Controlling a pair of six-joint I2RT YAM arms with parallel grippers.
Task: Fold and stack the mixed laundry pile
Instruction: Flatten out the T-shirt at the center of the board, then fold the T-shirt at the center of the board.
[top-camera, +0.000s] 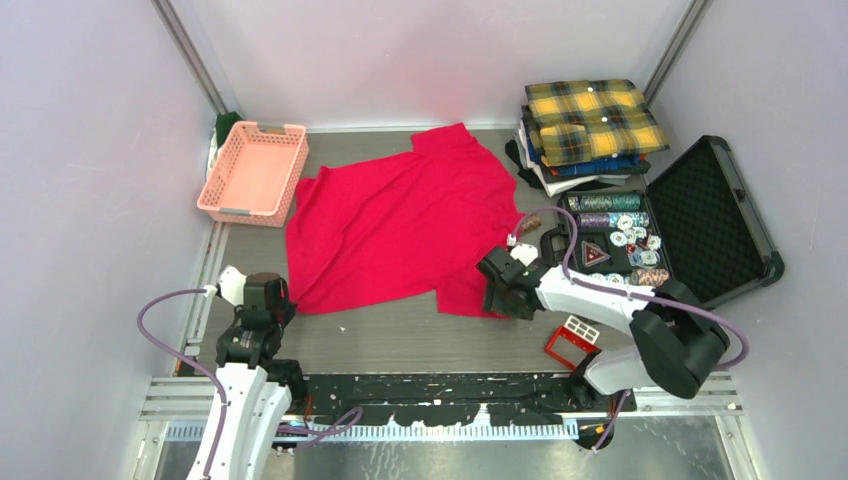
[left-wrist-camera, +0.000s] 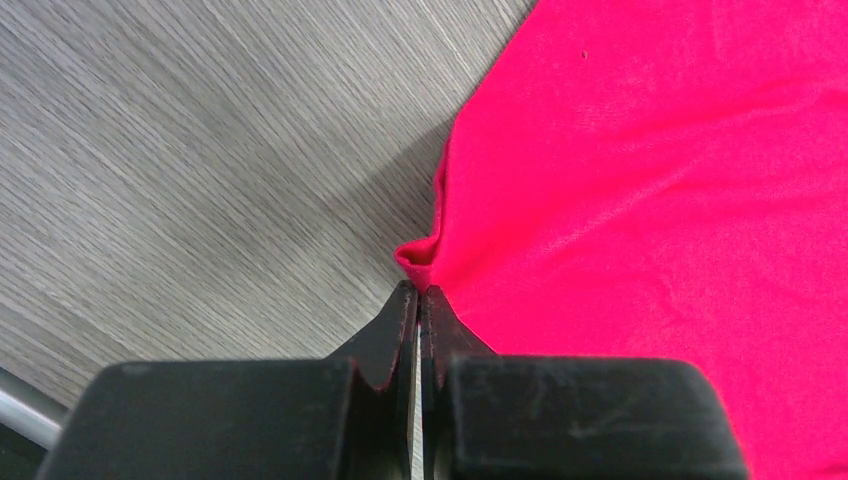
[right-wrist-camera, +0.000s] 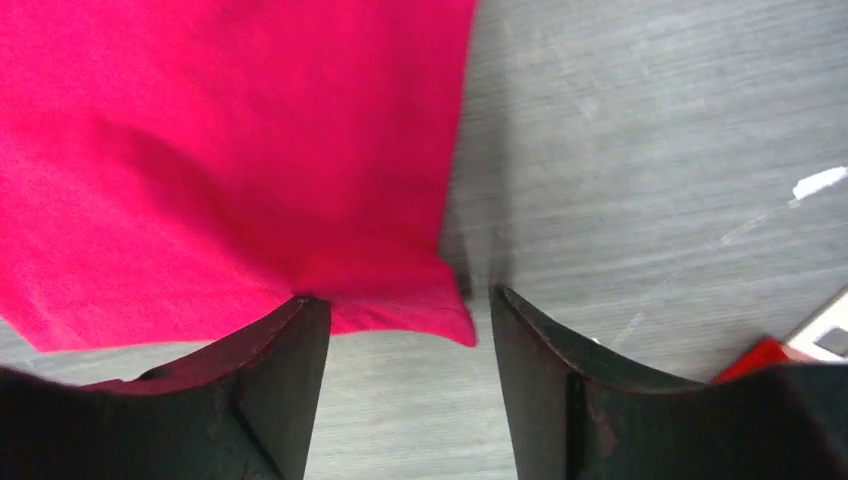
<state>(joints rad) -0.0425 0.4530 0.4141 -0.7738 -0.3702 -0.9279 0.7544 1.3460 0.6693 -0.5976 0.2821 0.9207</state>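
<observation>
The bright red T-shirt (top-camera: 400, 220) lies spread flat in the middle of the table. The yellow-and-black plaid shirt (top-camera: 595, 120) lies folded on top of a stack at the back right. My left gripper (top-camera: 288, 300) is at the shirt's near left corner. In the left wrist view it (left-wrist-camera: 417, 290) is shut, pinching a small bunched fold of red cloth (left-wrist-camera: 600, 180) at its tips. My right gripper (top-camera: 495, 292) is at the near right corner. In the right wrist view it (right-wrist-camera: 405, 300) is open, with the red corner (right-wrist-camera: 250, 150) lying between its fingers.
A pink lattice basket (top-camera: 253, 172) stands at the back left. A blue plaid shirt (top-camera: 590, 168) lies under the yellow one in the stack. An open black case (top-camera: 715, 215) with poker chips is at the right. A small red frame-like object (top-camera: 572, 342) lies near the right arm.
</observation>
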